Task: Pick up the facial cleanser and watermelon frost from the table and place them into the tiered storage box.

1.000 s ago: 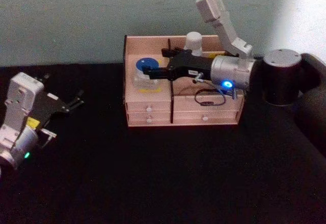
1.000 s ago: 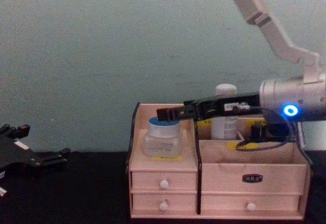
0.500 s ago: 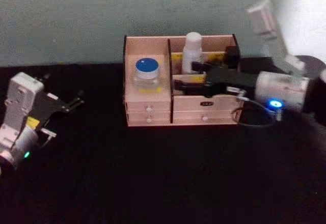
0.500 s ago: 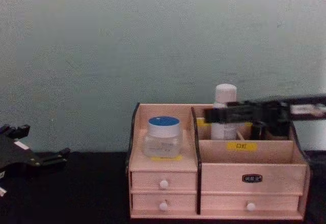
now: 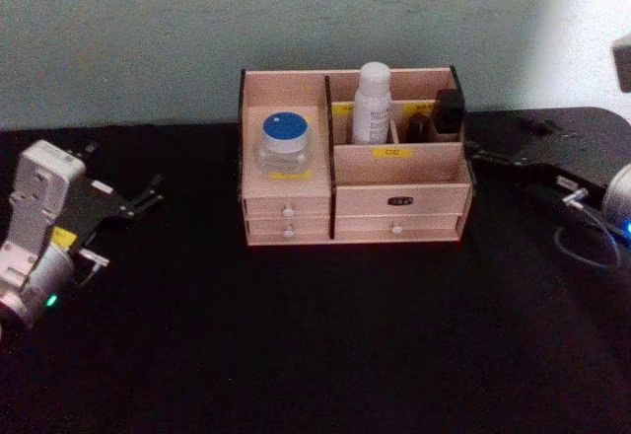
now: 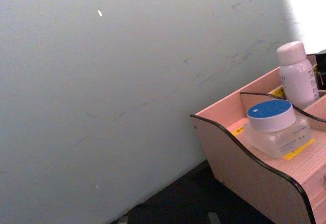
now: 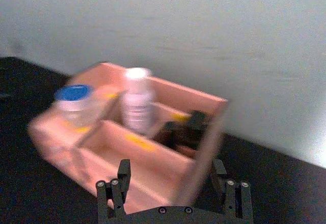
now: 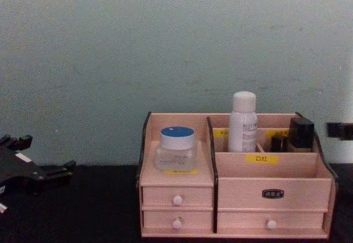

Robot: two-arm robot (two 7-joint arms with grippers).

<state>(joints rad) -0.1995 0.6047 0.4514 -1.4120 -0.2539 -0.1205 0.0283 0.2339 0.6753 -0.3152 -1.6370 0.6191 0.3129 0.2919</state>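
Far left on the black table [image 5: 296, 335], the left gripper [image 5: 148, 195] is parked, well apart from the box and holding nothing. Its fingers are seen from the side as dark prongs in the chest view too [image 8: 55, 171], and they're spread wide.

Moving right, the tiered storage box [image 5: 394, 202] is sat against the back wall, drawers with white knobs facing forward. On its left step, above the two small drawers, a clear jar with a blue lid [image 5: 284, 140] is stood upright, resting on a little yellow label. It's seen nicely from the left wrist view as well [image 6: 275, 127].

Next compartment over, at the back, a white bottle with a white cap [image 5: 373, 104] is stood upright, taller than the box walls. Which of the two is the cleanser and which the watermelon frost can't be read off the labels. Right of the bottle, in the back right compartment, some small dark items [image 5: 444, 113] are tucked in.

Far right, the right gripper [image 7: 173, 191] is found off the box's right end, near it but touching nothing. Its fingers are spread wide with nothing between them, and the box is framed beyond the gap in the right wrist view.
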